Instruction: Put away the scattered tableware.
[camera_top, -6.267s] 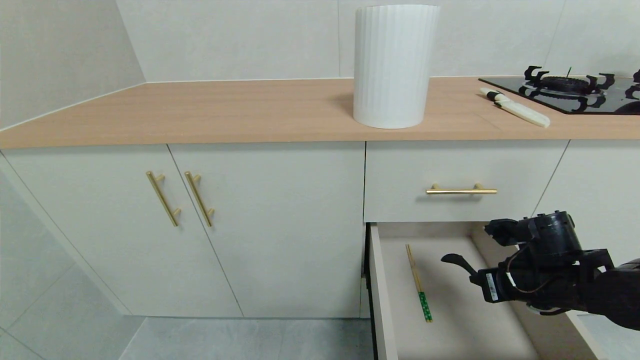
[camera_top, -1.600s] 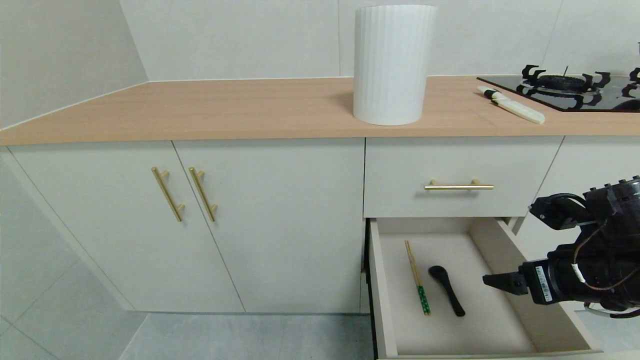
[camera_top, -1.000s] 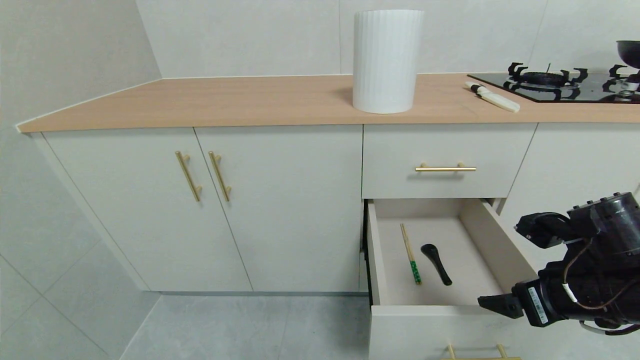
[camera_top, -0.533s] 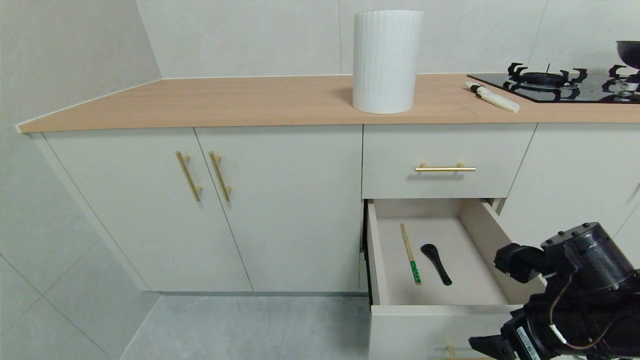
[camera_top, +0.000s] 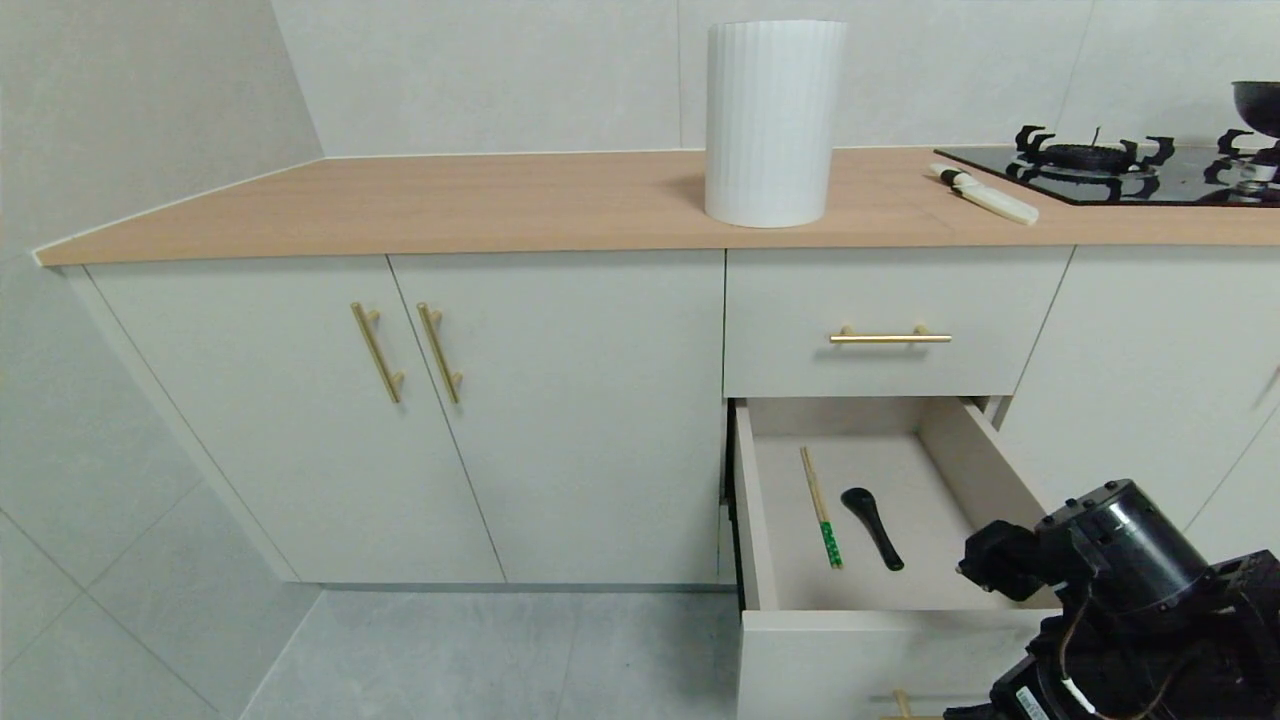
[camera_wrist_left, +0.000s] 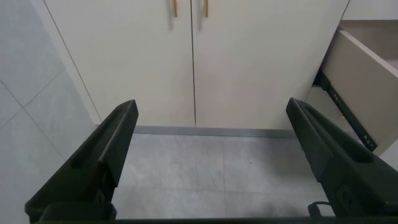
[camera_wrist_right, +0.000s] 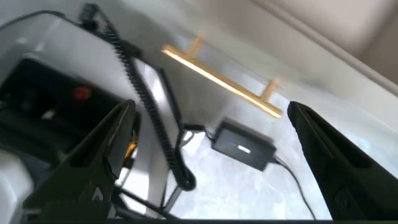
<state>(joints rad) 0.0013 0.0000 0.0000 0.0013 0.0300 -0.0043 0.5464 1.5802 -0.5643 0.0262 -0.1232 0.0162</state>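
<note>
In open drawer (camera_top: 752, 520): chopsticks (camera_top: 822, 510) just beside black spoon (camera_top: 873, 528). On counter (camera_top: 500, 205): knife (camera_top: 985, 196). Spread wide, holding nothing: left gripper (camera_wrist_left: 210, 107), right gripper (camera_wrist_right: 210, 109). Too small to read: white label (camera_top: 1027, 697) on right gripper.

No legible txt; white label (camera_top: 1026, 697) on right arm (camera_top: 1125, 560) seems unreadable.

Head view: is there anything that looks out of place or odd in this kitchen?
A knife lies loose and slanted on the counter beside the hob, away from the other tableware. The lower drawer stands pulled out, with chopsticks and a black spoon inside. Nothing looks spilled or damaged.
</note>
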